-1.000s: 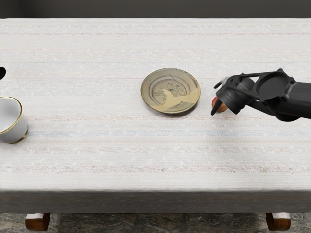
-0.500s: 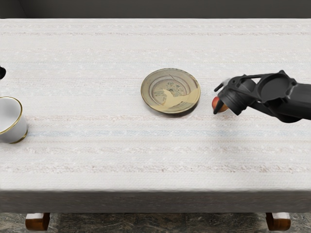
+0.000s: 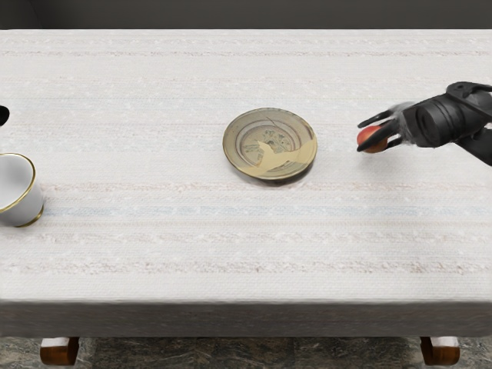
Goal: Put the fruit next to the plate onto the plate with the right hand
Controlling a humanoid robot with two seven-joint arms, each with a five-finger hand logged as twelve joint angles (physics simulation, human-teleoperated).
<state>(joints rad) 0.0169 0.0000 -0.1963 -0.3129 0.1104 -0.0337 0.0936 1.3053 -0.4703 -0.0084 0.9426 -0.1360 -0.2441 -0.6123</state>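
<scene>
Clamping dark fingers (image 3: 377, 119) on the small red-orange fruit (image 3: 372, 139), pinching it from above and below, showing only its left face between the blurred tips. Reaching in from the right edge of the bench (image 3: 169, 254) with the right hand (image 3: 434, 123), palm and knuckles sitting just right of the fruit, forearm running out of the picture at that edge. Holding the fruit toward the right end of the bench, roughly midway between the far and near edges, level with the plate (image 3: 270, 144) and to its right. Leaving a stretch of bare pale cloth between fruit and plate rim, the two well apart. Giving no clear sign of the fruit touching the cloth or hanging just above it: not possible telling which from this angle.

Showing the plate lying flat near the middle of the bench, round, olive-gold, bearing concentric rings and a pale swirling pattern. Showing a white cup (image 3: 15, 190) with a gold rim at the left edge, mouth turned upward, partly cut by the picture's border, well apart from plate and fruit alike. Showing also a small dark sliver of the left hand (image 3: 2, 115) at that same left edge, on the far side of the cup, too little of it in view for telling how it is set. Peeking out under the near edge, two brown wooden feet (image 3: 59, 350), one below each near corner, standing on a dark mottled floor (image 3: 246, 354).
</scene>
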